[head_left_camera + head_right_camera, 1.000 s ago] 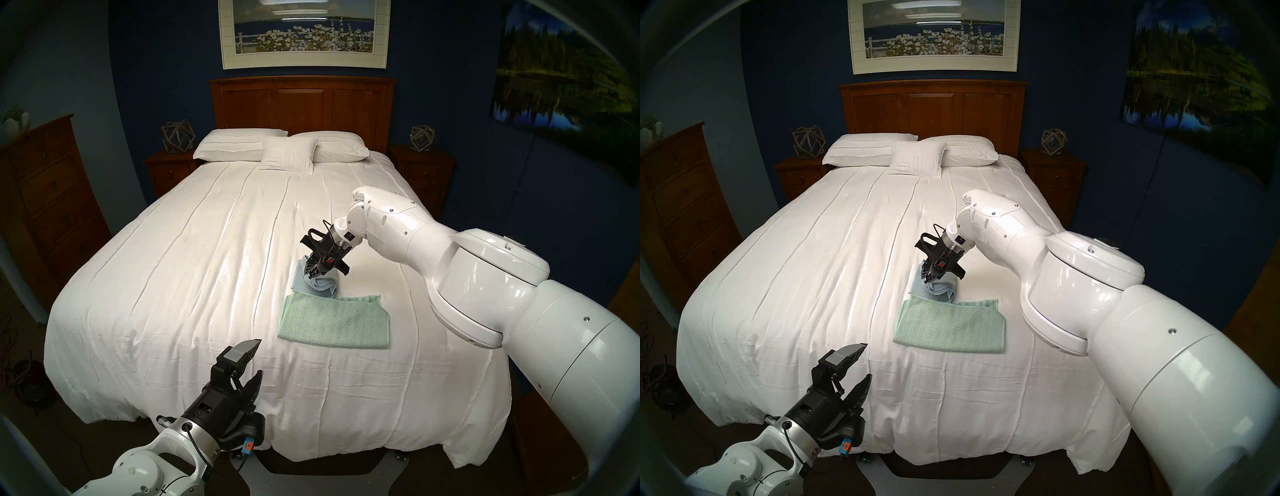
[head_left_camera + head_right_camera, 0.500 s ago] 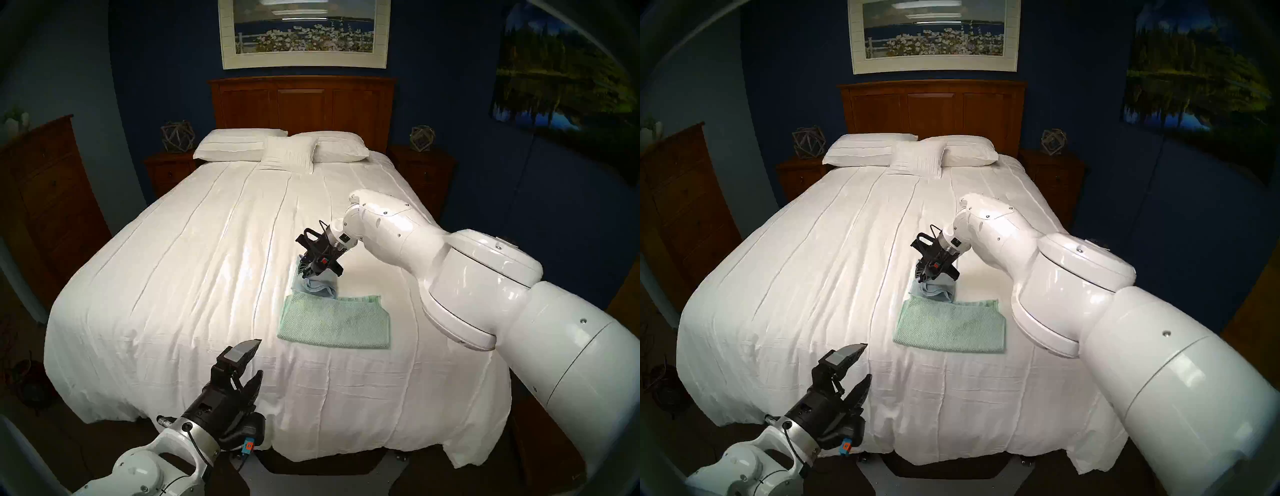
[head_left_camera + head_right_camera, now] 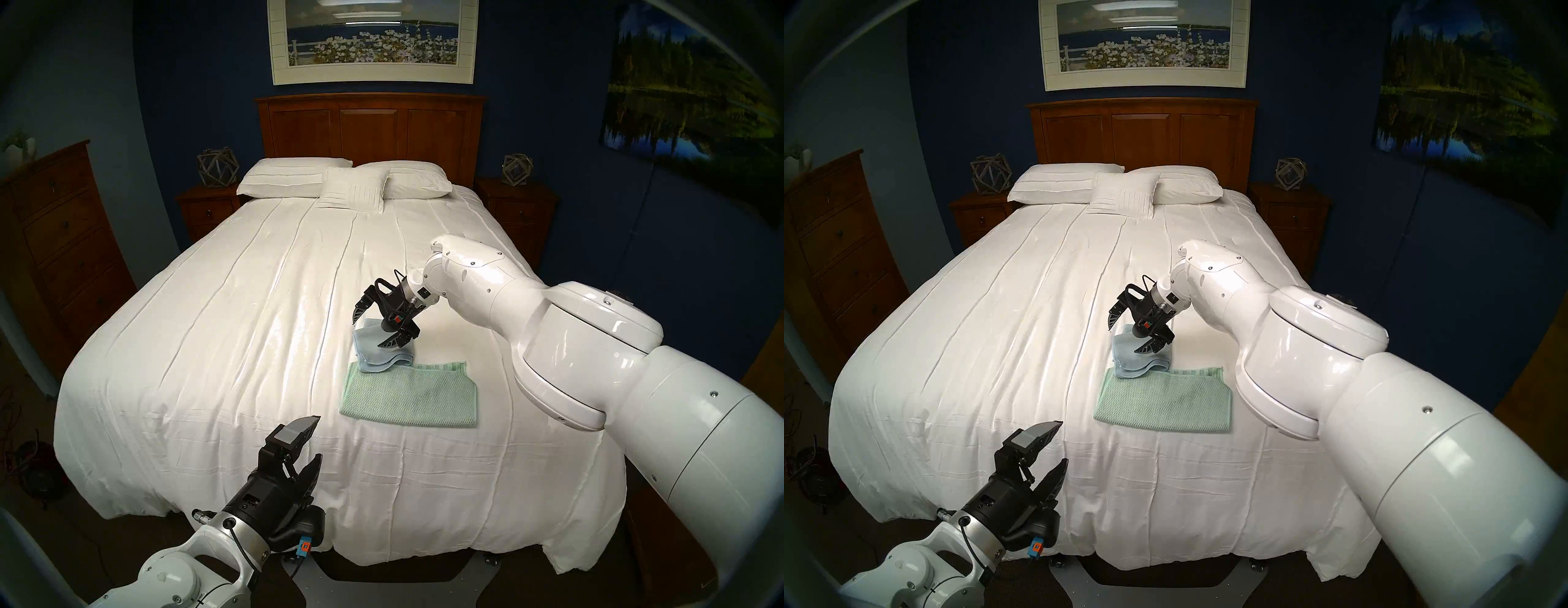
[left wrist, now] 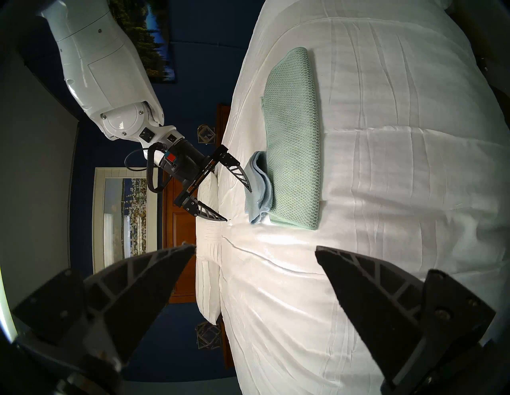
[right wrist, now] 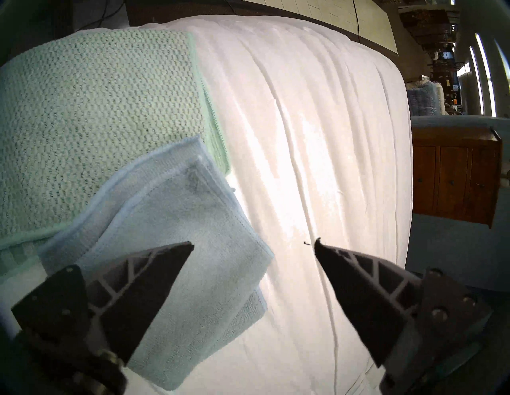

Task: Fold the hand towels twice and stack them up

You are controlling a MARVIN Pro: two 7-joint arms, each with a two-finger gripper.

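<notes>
Two tools spread apart, right tool (image 3: 373, 329) above blue towel (image 3: 377, 354), touching green towel (image 3: 409, 397)

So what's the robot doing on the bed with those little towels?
It is folding two hand towels on the white bed. The right gripper is open, its fingers spread just above the light blue towel, which lies folded with one edge overlapping the mint green towel. The green one lies flat, folded into a long shape. The left gripper waits open near the foot of the bed, holding nothing. The towels are not properly stacked yet.
</notes>
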